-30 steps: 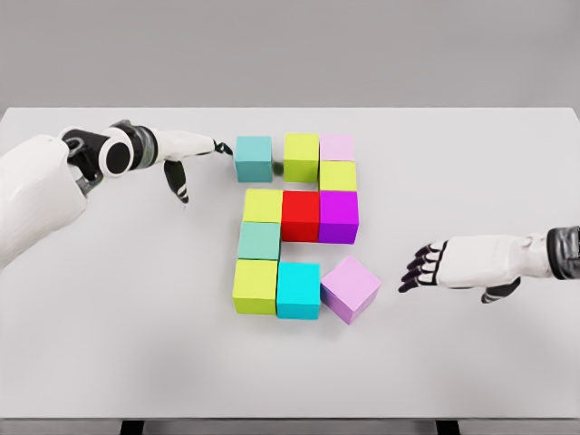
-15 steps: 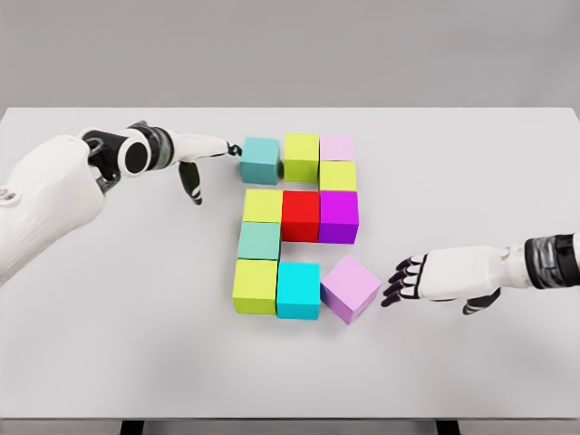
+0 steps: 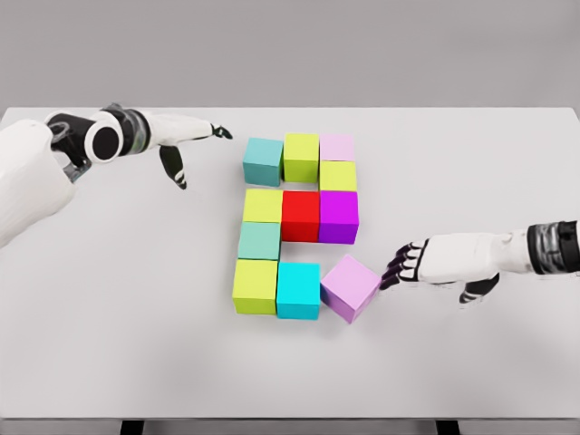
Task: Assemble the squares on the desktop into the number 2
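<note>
Your right hand (image 3: pixel 426 264), fingers spread and holding nothing, touches the skewed lilac block (image 3: pixel 350 288) just beside the cyan block (image 3: pixel 298 290) at the figure's bottom right; it looks light, rigid and slippery, so push its flat right face.

A white table (image 3: pixel 109 344) fills most of the view, its top plain and matte, running from the left edge to the right edge. Its far edge lies straight across the upper part of the scene, and its near edge shows along the bottom. Under the near edge two dark legs (image 3: pixel 132 427) show, one at the left and one at the right. Beyond the far edge stands a plain grey wall (image 3: pixel 290 50), even in tone.
</note>
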Tool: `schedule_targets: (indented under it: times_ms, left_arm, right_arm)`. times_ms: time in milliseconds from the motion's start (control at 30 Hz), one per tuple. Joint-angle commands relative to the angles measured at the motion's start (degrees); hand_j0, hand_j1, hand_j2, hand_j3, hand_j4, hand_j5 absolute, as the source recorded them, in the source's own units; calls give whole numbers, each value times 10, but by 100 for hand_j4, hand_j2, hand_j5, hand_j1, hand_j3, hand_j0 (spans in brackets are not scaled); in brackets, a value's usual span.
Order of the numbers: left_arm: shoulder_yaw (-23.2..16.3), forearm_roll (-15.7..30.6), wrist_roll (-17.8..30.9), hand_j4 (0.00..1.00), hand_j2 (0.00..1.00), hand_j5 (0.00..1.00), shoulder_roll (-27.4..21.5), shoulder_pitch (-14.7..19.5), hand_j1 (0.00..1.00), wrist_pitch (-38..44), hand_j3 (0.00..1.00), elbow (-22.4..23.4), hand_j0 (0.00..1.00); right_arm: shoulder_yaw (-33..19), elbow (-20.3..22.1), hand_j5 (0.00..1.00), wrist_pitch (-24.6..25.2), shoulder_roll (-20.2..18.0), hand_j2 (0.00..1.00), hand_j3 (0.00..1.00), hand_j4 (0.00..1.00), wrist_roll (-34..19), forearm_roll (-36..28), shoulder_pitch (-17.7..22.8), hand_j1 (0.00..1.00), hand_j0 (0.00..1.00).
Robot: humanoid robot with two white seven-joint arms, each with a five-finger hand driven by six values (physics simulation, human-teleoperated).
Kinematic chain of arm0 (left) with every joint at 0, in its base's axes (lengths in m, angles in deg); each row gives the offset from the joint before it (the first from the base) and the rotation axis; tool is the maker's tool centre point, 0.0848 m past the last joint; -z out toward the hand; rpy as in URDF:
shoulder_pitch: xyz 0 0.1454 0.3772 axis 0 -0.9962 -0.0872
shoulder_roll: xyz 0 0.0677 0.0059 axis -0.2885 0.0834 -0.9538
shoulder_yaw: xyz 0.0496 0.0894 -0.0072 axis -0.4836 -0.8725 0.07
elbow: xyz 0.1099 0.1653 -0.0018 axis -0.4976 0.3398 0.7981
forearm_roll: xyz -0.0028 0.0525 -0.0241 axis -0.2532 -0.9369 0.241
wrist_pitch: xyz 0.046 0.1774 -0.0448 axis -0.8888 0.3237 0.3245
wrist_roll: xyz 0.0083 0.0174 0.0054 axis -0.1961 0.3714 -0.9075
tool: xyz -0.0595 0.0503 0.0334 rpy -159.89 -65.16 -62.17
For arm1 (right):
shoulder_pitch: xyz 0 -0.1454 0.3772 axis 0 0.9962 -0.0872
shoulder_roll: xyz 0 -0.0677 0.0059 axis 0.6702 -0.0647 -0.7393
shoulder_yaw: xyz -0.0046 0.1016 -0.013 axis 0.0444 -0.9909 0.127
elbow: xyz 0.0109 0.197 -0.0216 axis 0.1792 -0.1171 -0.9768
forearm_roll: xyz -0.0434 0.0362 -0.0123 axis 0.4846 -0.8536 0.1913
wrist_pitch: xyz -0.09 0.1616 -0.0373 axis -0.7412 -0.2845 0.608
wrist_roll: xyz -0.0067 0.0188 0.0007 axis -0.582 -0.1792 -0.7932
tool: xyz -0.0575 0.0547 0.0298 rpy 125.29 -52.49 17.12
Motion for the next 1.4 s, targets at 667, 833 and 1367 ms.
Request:
schedule_targets:
  times_ms: [667,833,1367]
  left_arm:
    - [-3,18,0,100,100,100,-71,-48,100,-121,100,-126,100]
    - [-3,18,0,100,100,100,-60,-48,100,-120,100,-118,100]
    - [3,19,0,100,100,100,-19,-42,100,-121,100,-56,100]
  right_arm:
    - [-1,-33,100,1,23,100,100,100,0,-38,-20,100,100]
    - [0,-18,100,1,24,100,100,100,0,-38,-20,100,100]
    - [-2,-137,100,1,15,100,100,100,0,-439,-25,100,100]
